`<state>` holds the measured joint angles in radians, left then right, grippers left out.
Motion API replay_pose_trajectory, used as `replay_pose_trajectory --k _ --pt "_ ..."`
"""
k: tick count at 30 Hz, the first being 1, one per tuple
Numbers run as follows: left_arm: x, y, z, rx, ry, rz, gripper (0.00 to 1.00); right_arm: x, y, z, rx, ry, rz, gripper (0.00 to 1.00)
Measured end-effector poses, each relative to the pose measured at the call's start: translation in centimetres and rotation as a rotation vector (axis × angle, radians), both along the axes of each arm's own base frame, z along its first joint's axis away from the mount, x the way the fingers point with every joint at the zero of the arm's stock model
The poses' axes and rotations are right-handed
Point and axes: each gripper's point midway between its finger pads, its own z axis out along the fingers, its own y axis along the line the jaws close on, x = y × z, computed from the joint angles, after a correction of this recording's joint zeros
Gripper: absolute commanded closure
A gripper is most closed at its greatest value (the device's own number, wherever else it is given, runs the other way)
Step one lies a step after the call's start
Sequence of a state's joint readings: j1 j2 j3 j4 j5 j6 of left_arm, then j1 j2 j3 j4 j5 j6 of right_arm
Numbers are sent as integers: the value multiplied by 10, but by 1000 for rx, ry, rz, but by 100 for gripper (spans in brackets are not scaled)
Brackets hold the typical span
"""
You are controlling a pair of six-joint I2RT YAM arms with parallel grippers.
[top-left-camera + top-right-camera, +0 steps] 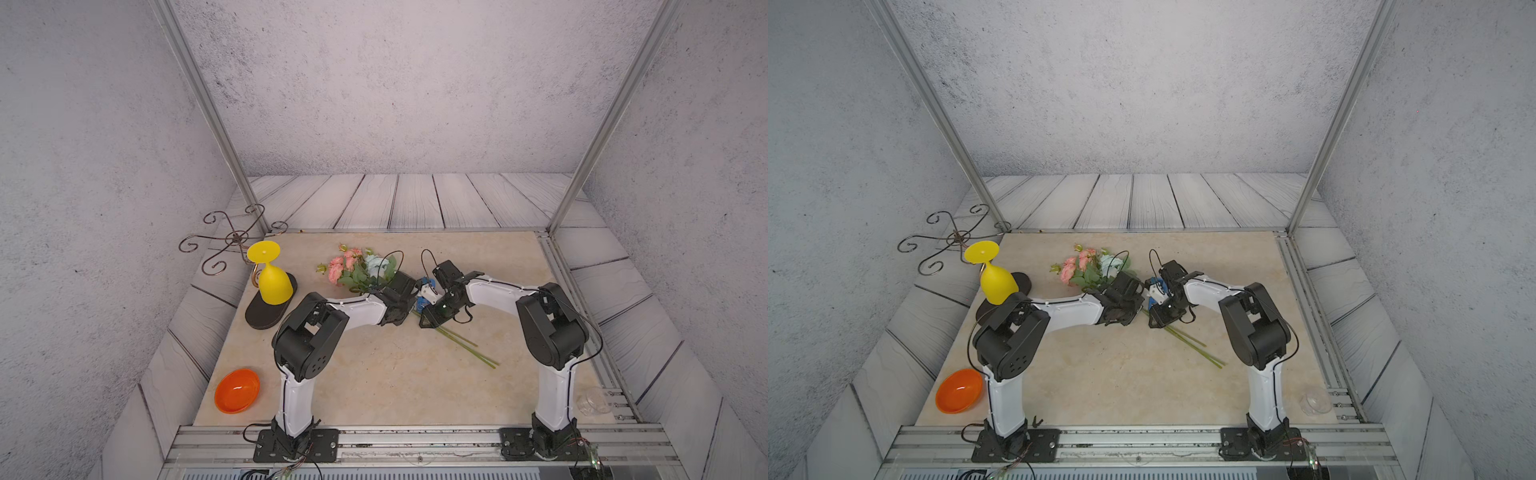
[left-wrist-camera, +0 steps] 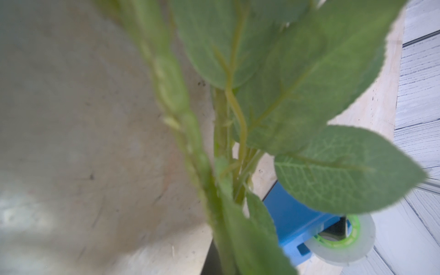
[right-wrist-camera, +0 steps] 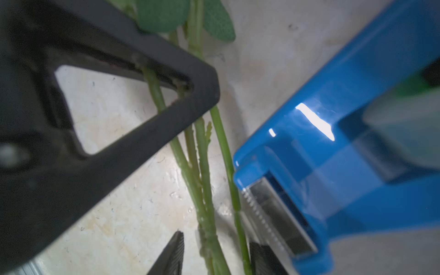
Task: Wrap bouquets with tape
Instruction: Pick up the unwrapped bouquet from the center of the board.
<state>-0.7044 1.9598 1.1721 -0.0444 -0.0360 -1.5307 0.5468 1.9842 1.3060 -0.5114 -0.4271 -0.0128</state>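
At the near edge of the bench (image 1: 374, 386) an orange bowl (image 1: 237, 390) lies by the left arm's base and a clear glass (image 1: 594, 401) by the right arm's. Farther in, the bouquet (image 1: 357, 270) lies slantwise on the bench, its thin green stems (image 1: 465, 345) trailing to the near right and its pink and pale blue blooms pointing far left. The right gripper (image 3: 216, 254) is down over the stems, its jaws partly apart with the stems between the fingertips and a gap showing beside one of them. Just past it the left gripper (image 1: 397, 307) is clamped tight on the stems below the leaves. The blue tape dispenser (image 3: 333, 154) stands on the bench just beside the stems, between the two grippers, its serrated cutter next to the stems. A pale tape roll (image 2: 345, 247) with a green core sits in it. Farther left a yellow goblet (image 1: 272, 278) is foot-up over a dark oval base (image 1: 266, 316). A scrolled wire rack (image 1: 232, 239) is just behind.
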Motion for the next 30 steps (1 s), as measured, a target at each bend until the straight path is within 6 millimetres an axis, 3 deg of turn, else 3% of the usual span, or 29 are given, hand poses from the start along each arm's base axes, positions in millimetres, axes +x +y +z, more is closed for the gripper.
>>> replay_pose_trajectory --k 4,12,24,27,30 --pt "0 0 0 0 0 0 100 5 -1 -3 -21 -29 -20 69" --pt "0 2 -2 12 1 -2 100 2 8 -9 -35 -85 20 100" --pt "0 2 -2 18 -4 -11 100 2 8 -8 -31 -90 22 100" --pt "1 2 -2 15 -3 -17 85 2 7 -8 -37 -90 22 100" --pt "2 2 1 3 -7 -23 77 2 5 -8 -46 -89 20 100"
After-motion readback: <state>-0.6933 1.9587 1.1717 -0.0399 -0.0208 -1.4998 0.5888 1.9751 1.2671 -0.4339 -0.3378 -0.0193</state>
